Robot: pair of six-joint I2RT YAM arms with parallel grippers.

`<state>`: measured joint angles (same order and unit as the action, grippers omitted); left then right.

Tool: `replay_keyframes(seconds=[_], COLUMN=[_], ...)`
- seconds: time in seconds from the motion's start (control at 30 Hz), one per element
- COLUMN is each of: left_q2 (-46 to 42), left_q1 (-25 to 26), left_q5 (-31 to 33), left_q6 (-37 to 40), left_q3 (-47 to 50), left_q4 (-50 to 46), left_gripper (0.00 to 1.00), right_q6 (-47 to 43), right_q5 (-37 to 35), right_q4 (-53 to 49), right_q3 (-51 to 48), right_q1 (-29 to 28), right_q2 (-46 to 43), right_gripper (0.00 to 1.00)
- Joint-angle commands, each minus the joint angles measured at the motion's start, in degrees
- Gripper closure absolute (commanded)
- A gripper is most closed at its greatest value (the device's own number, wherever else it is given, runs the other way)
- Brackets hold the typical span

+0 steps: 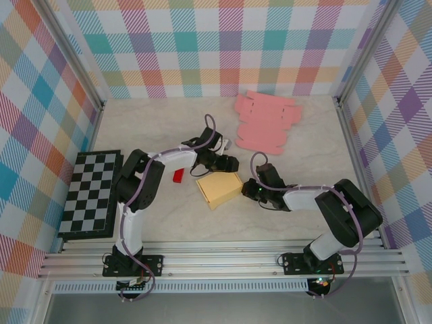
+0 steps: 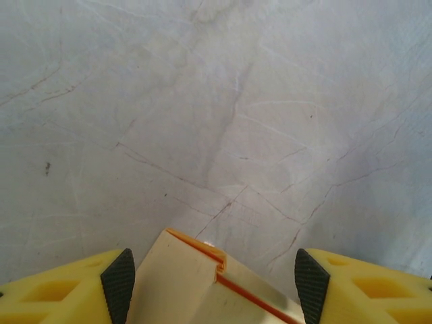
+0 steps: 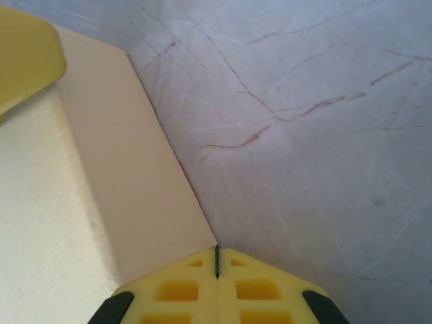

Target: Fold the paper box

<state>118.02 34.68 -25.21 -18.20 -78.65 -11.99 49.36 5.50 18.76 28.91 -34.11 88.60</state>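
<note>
The pale yellow paper box (image 1: 219, 190) lies folded up on the marble table between the two arms. My left gripper (image 1: 228, 164) is at its far corner. In the left wrist view that corner of the box (image 2: 192, 280), with an orange seam, sits between the black pads (image 2: 118, 287) of the left gripper (image 2: 214, 287), which is open with a gap on the right side. My right gripper (image 1: 248, 189) is at the box's right edge. In the right wrist view the right gripper (image 3: 217, 260) is shut with nothing in it, its tip against a corner of the box (image 3: 101, 202).
A stack of flat pink box blanks (image 1: 263, 121) lies at the back right. A black-and-white checkerboard (image 1: 91, 192) sits at the left edge. A small red object (image 1: 178, 176) rests left of the box. Plaid walls enclose the table on three sides.
</note>
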Motion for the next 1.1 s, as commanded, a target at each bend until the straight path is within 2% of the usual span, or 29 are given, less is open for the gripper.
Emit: replay_keyframes(seconds=[0.0,0.3,0.43,0.53,0.7,0.83,0.97,1.07], left_q2=[0.68,0.18,-0.26,-1.66,-4.38,-8.33,-13.82,-17.01], left_q1=[6.48,9.69,7.86,4.26,-1.73,-5.07,-5.59,-5.38], left_q5=[-9.73,-9.04,-1.82,4.26,7.35,8.08,11.19,7.71], left_q6=[-6.48,-12.69,-11.45,-11.44,-12.06,-12.57,-10.32,-11.27], left_q3=[2.14,2.05,-0.10,-0.44,0.33,1.53,4.90,12.20], left_q4=[3.15,7.12,-0.55,-6.57,-8.84,-9.91,-12.33,-8.33], left_gripper=[0.36,0.39,0.39,0.38,0.30,0.24,0.20,0.20], right_q6=[-3.28,5.27,7.84,7.75,3.60,-1.61,-0.77,1.65], right_q5=[2.65,-2.27,-7.21,-10.36,-7.39,-5.29,-0.97,1.13], right_q4=[16.05,12.43,-1.19,-11.43,-21.27,-30.11,-34.13,-34.55], right_q3=[1.95,5.10,6.03,4.90,2.93,3.57,2.89,2.19], right_q1=[-0.61,-0.60,-0.52,0.73,5.39,6.07,4.07,0.23], right_q2=[-0.61,-1.04,-4.35,-8.65,-13.10,-16.29,-20.21,-21.01], right_gripper=[0.93,0.93,0.93,0.92,0.91,0.91,0.89,0.89])
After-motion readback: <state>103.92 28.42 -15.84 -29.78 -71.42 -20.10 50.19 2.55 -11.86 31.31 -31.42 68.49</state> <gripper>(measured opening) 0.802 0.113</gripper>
